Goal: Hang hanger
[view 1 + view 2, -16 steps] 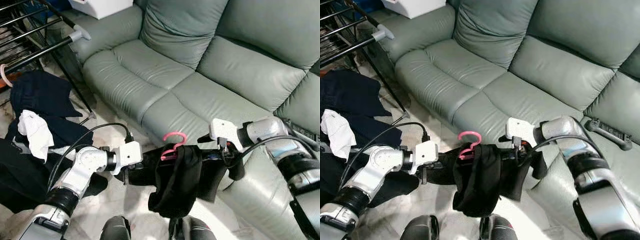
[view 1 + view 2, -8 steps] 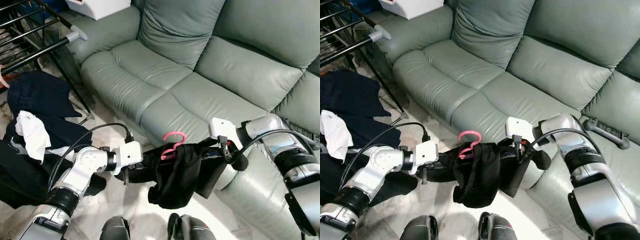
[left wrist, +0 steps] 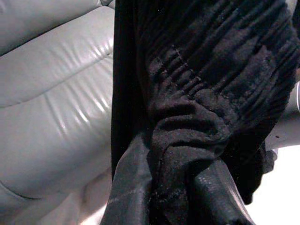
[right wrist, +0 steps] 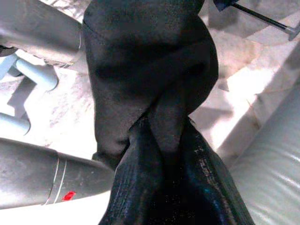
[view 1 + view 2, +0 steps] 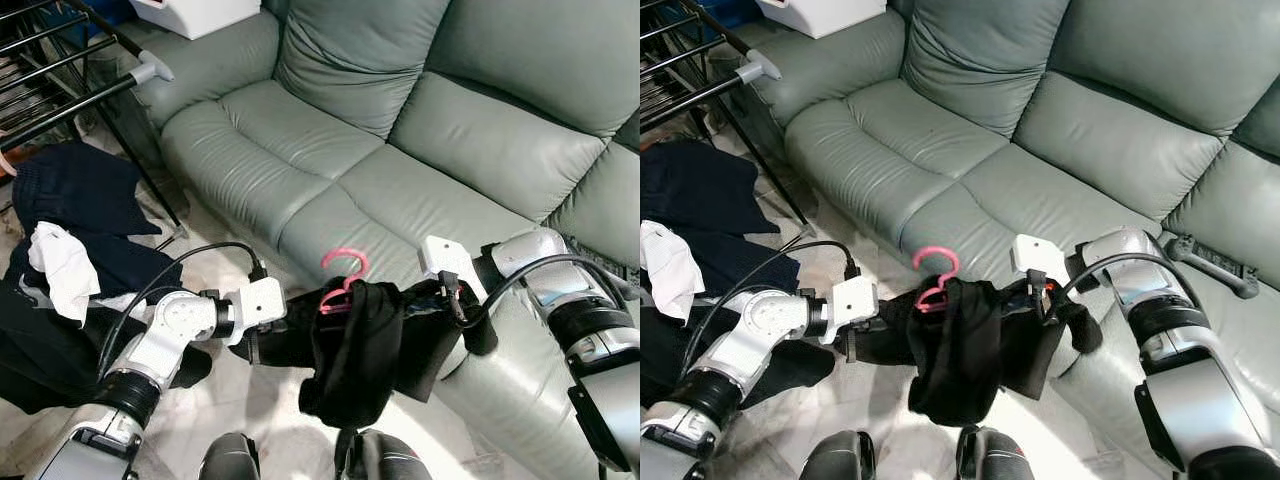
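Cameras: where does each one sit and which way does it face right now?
Head, both eyes: look forward and down at the sofa, both arms, and the black garment on a pink hanger between them.
Left wrist: looks along the left gripper shut on the garment, sofa beyond.
Right wrist: looks along the right gripper shut on it, floor beyond.
All share the garment.

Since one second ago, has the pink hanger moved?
Cannot tell. The pink hanger sits slightly higher against the sofa's front edge, but the sofa itself shifted too, so the camera moved.
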`<state>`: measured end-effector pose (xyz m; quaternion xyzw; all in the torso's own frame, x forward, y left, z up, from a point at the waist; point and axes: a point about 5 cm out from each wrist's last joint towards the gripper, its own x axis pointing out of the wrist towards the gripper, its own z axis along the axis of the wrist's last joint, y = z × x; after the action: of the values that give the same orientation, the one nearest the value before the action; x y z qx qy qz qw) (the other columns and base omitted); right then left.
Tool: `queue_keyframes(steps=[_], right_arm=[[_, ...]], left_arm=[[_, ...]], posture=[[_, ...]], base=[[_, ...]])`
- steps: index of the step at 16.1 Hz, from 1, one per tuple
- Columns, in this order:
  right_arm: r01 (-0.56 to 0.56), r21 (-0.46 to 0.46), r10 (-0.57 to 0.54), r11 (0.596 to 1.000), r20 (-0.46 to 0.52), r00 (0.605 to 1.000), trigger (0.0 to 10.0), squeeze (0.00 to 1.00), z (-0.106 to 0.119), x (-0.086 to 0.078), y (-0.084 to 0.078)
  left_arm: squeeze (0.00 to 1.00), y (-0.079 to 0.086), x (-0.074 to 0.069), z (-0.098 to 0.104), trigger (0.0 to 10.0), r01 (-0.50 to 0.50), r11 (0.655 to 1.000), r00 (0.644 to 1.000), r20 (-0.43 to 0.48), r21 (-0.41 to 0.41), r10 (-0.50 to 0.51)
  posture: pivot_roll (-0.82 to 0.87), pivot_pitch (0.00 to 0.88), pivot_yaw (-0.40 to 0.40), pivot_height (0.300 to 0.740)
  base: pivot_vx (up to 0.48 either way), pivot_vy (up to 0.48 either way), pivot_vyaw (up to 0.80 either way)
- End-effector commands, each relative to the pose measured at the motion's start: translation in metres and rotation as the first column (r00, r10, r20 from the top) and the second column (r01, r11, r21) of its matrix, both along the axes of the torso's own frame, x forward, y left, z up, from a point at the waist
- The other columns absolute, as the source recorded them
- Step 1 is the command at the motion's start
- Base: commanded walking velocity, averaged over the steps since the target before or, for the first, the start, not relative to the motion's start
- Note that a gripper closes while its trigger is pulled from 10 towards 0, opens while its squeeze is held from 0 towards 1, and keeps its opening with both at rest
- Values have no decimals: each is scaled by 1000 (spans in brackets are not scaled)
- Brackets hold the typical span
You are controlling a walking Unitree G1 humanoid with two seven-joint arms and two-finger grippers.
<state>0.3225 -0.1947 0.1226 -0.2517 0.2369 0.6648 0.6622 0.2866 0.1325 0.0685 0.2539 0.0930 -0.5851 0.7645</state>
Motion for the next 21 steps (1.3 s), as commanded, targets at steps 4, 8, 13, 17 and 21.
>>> queue_keyframes(steps=[4,8,13,17,21], right_arm=[[-42,27,42,999,10,999,0,0,7,-1,3],[-66,36,62,997,95,994,0,0,8,-2,14],[-66,36,62,997,95,994,0,0,8,-2,14],[-66,36,62,997,95,994,0,0,8,-2,14],[-66,36,62,997,95,994,0,0,8,-2,14]], left_arm=[[0,-1,8,4,0,-38,999,997,65,-4,38],[1000,2,18,8,6588,-112,994,978,177,19,107],[1000,2,18,8,6588,-112,994,978,177,19,107],[1000,2,18,8,6588,-112,994,978,177,19,107],[1000,2,18,8,6588,-112,994,978,177,19,107]], posture=[[-89,116,-35,740],[-99,117,-37,740],[-99,117,-37,740],[-99,117,-37,740],[-99,117,-37,740]], base=[[0,0,0],[0,0,0],[0,0,0],[0,0,0],[0,0,0]])
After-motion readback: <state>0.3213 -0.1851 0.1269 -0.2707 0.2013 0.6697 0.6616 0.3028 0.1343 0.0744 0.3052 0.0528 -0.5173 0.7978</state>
